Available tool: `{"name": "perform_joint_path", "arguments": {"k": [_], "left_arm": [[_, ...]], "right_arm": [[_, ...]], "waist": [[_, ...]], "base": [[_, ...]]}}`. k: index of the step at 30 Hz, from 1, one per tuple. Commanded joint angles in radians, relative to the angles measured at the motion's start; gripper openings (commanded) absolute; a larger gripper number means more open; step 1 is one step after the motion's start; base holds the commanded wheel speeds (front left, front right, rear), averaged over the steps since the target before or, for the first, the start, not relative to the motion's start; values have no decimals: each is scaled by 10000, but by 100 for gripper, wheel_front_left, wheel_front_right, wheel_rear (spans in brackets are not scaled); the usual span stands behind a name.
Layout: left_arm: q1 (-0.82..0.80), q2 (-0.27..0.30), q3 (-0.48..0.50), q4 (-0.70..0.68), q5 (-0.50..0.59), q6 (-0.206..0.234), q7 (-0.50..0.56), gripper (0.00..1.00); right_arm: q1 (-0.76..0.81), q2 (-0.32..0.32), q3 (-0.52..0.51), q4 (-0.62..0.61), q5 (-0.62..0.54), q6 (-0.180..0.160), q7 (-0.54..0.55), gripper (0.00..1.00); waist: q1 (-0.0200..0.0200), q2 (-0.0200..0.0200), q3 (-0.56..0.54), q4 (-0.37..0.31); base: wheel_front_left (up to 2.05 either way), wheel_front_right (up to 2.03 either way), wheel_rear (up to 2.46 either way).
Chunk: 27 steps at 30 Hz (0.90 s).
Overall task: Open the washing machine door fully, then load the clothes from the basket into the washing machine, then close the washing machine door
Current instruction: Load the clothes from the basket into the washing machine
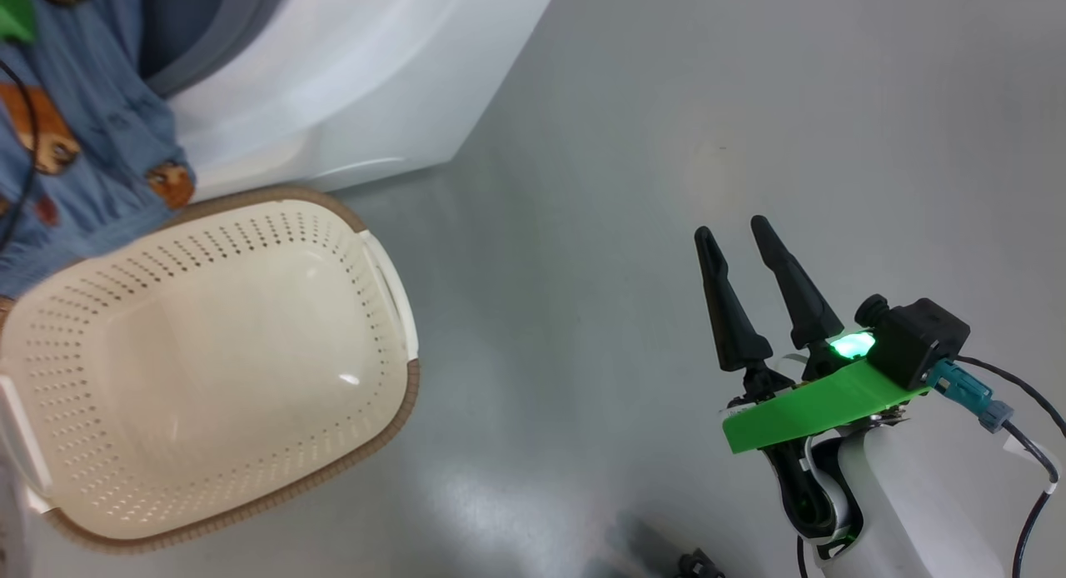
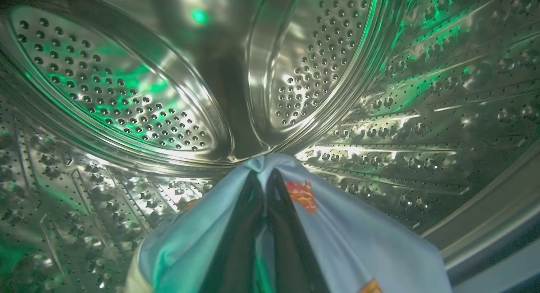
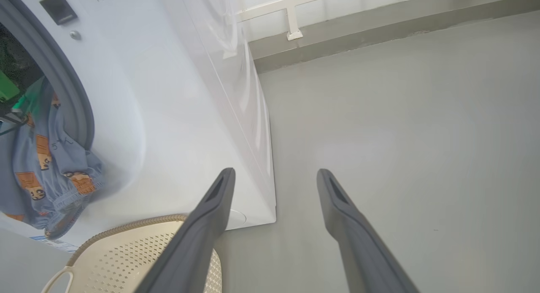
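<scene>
Clothes (image 1: pixel 92 128): a blue bear-print garment hangs across the mouth of the washing machine (image 1: pixel 358 78). Part is draped over the grey rubber ring (image 3: pixel 71 94), part is carried inside.

Left gripper (image 2: pixel 265 177): well inside the steel drum (image 2: pixel 126 86), fingers pressed together on a fold of the fabric, cloth falling away on both sides of them.

Right gripper (image 1: pixel 732 228): over bare floor (image 1: pixel 625 145), well apart from the machine, fingers spread wide, nothing in them.

Basket (image 1: pixel 412 386): just beside the machine's front. No garment in the part that shows.

Step in hand, as I read it: dropping the garment into the drum. Loading looks nearly done.

To do it well:
- Carry the pinch deeper and lower before letting go, so the trailing part is pulled over the ring rather than left on the lip.
- Open the fingers fully, then draw back straight along the entry line, so the cloth is not snagged and dragged out.
- Check afterwards that nothing lies across the ring; a trapped hem would likely spoil the closing.
- Keep the right arm clear of the opening.
</scene>
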State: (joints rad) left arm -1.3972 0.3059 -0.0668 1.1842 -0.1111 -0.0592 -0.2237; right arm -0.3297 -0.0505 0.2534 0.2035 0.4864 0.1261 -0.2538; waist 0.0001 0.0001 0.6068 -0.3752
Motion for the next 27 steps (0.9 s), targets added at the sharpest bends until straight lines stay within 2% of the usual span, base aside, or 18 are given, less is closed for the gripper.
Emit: {"name": "perform_joint_path", "arguments": {"k": [1, 5, 10, 14, 17, 21, 23, 25, 26, 27], "left_arm": [[-368, 458, -15, -331, 142, 93, -207, 0], [-712, 569, -81, -1041, 222, 218, -366, 0], [-474, 712, 7, -3094, 313, 415, -377, 0], [-24, 750, 121, -4118, 336, 471, -378, 0], [342, 717, 158, -3817, 292, 416, -379, 0], [451, 646, 101, -2415, 220, 302, -379, 0], [254, 607, -69, -1387, 281, 230, -242, 18], [61, 616, -187, -837, 348, 230, -109, 57], [-22, 608, -226, -574, 357, 225, 2, 97], [-88, 587, -265, -313, 362, 214, 153, 100]], "right_arm": [[3, -14, 191, -239, 119, 46, -80, 100], [-52, -3, 185, -274, 176, 46, -80, 100], [-171, 0, 211, -324, 326, 46, -80, 100], [-275, 1, 252, -333, 382, 46, -80, 100], [-282, 1, 283, -334, 393, 46, -80, 100], [-240, 2, 342, -300, 405, 46, -80, 100], [-220, 2, 377, -269, 408, 46, -80, 100], [-220, 2, 395, -254, 404, 46, -80, 100], [-217, 2, 399, -246, 399, 46, -80, 100], [-211, 2, 400, -239, 393, 46, -80, 100]], "waist": [[-1, -1, 199, -168], [-1, -1, 355, -181], [-1, -1, 513, -157], [-1, -1, 556, -135], [-1, -1, 516, -103], [-1, -1, 403, -62], [-1, -1, 314, -40], [-1, -1, 266, -32], [-1, -1, 234, -28], [-1, -1, 201, -21]], "base": [[0, 0, 0], [0, 0, 0], [0, 0, 0], [0, 0, 0], [0, 0, 0], [0, 0, 0], [0, 0, 0], [0, 0, 0], [0, 0, 0], [0, 0, 0]]}}
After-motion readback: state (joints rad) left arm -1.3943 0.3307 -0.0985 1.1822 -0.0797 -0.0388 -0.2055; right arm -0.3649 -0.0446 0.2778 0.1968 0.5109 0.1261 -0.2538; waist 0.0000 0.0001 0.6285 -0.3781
